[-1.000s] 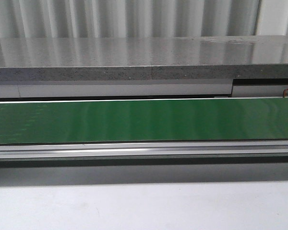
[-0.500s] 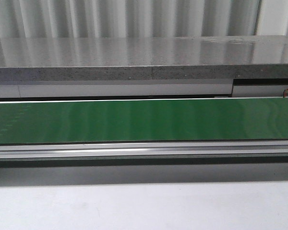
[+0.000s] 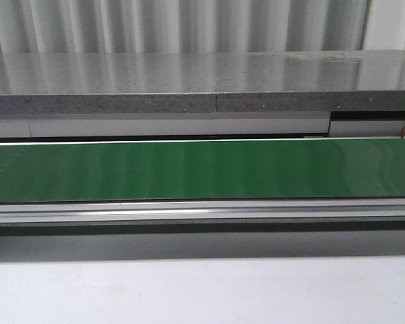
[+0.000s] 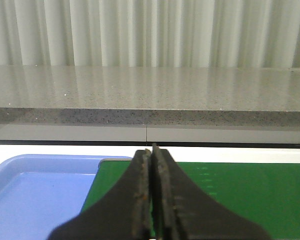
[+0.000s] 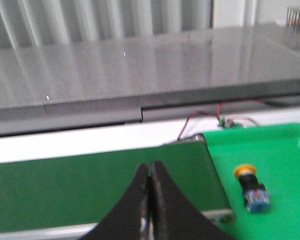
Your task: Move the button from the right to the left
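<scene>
Presently button (image 5: 251, 189) lying in green tray (image 5: 285, 150), apart from closed, empty right pincer (image 5: 150, 172), left pincer (image 4: 151, 155) likewise.

We are seeing neither arm in the front view; only the two wrist cameras are showing our grippers. We are keeping the left gripper (image 4: 151, 150) pressed together, its two dark fingers (image 4: 140, 200) lying flat against each other along their whole visible length, with only a thin seam between them and nothing caught there. The fingertips are pointing straight ahead, level with the scene. We are holding the right gripper (image 5: 149, 167) the same way: its black fingers (image 5: 162, 205) are meeting at the tips, curving apart only toward the base, gripping nothing. Both are pointing forward and are hanging in the air, touching nothing.
</scene>
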`<action>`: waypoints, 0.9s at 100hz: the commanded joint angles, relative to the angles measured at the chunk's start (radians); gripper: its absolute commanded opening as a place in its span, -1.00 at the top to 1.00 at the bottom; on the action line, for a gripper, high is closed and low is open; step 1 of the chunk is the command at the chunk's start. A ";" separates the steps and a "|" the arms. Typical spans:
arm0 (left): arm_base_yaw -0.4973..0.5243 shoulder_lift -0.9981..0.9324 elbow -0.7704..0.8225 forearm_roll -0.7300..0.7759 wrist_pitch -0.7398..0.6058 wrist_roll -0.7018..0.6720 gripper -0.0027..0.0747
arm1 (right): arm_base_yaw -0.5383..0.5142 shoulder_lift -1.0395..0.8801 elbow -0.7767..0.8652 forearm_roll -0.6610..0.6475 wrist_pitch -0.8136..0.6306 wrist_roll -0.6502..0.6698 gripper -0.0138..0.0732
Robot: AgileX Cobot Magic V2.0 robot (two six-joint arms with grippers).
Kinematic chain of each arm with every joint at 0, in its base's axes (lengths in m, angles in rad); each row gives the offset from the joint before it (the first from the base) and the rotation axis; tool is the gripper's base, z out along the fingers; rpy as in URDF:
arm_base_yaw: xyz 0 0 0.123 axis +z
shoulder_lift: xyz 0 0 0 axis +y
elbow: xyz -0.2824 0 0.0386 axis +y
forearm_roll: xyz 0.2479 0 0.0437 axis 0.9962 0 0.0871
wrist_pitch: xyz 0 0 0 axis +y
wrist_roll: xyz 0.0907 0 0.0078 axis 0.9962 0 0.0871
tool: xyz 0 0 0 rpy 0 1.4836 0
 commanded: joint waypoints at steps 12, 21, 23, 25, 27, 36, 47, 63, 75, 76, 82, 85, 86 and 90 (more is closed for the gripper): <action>-0.005 -0.034 0.025 -0.002 -0.080 -0.010 0.98 | -0.007 0.308 -0.259 0.031 0.263 -0.004 0.84; -0.005 -0.034 0.025 -0.002 -0.080 -0.010 0.98 | -0.007 0.410 -0.325 0.046 0.323 -0.004 0.84; -0.005 -0.034 0.025 -0.002 -0.080 -0.010 0.98 | -0.007 0.437 -0.337 0.046 0.329 -0.004 0.84; -0.005 -0.034 0.025 -0.002 -0.080 -0.010 0.98 | -0.007 0.450 -0.343 0.046 0.331 -0.004 0.84; -0.005 -0.034 0.025 -0.002 -0.080 -0.010 0.98 | -0.007 0.468 -0.347 0.046 0.331 -0.004 0.84; -0.005 -0.034 0.025 -0.002 -0.080 -0.010 0.98 | -0.007 0.521 -0.349 0.046 0.334 -0.004 0.78; -0.005 -0.034 0.025 -0.002 -0.080 -0.010 0.98 | -0.007 0.573 -0.349 0.046 0.349 -0.004 0.45; -0.005 -0.034 0.025 -0.002 -0.080 -0.010 0.98 | -0.007 0.606 -0.349 0.048 0.348 -0.004 -0.52; -0.005 -0.034 0.025 -0.002 -0.080 -0.010 0.98 | -0.007 0.635 -0.352 0.072 0.320 -0.004 -0.84; -0.005 -0.034 0.025 -0.002 -0.080 -0.010 0.98 | -0.007 0.642 -0.353 0.074 0.320 -0.004 -0.83; -0.005 -0.034 0.025 -0.002 -0.080 -0.010 0.98 | -0.007 0.680 -0.370 0.074 0.325 -0.004 -0.80; -0.005 -0.034 0.025 -0.002 -0.080 -0.010 0.98 | -0.007 0.703 -0.380 0.073 0.327 -0.004 -0.80; -0.005 -0.034 0.025 -0.002 -0.080 -0.010 0.98 | -0.007 0.715 -0.383 0.073 0.327 -0.004 -0.80; -0.005 -0.034 0.025 -0.002 -0.080 -0.010 0.98 | -0.007 0.752 -0.403 0.065 0.326 -0.004 -0.80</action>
